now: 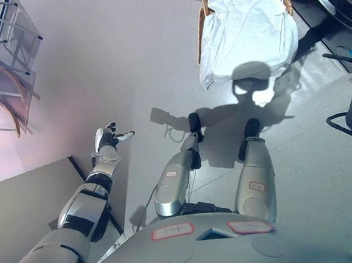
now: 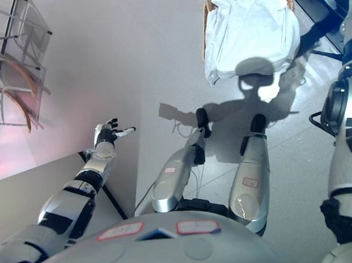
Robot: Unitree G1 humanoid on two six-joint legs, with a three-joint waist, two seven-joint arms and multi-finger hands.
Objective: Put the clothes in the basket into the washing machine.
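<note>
Fingers of left hand (image 1: 107, 138) spread, empty, well apart from woven brown basket (image 1: 201, 29). White crumpled garment (image 1: 247, 31) draped over it, untouched. Right hand out of sight; whole loading apparently left to do.

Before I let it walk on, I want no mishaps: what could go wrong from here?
1. The white garment spills over the wicker basket rim onto the floor; lifted carelessly it may drag or snag.
2. The left hand hangs open, far from the basket, so a long reach forward could unbalance it.
3. The chairs stand close on its left.
</note>
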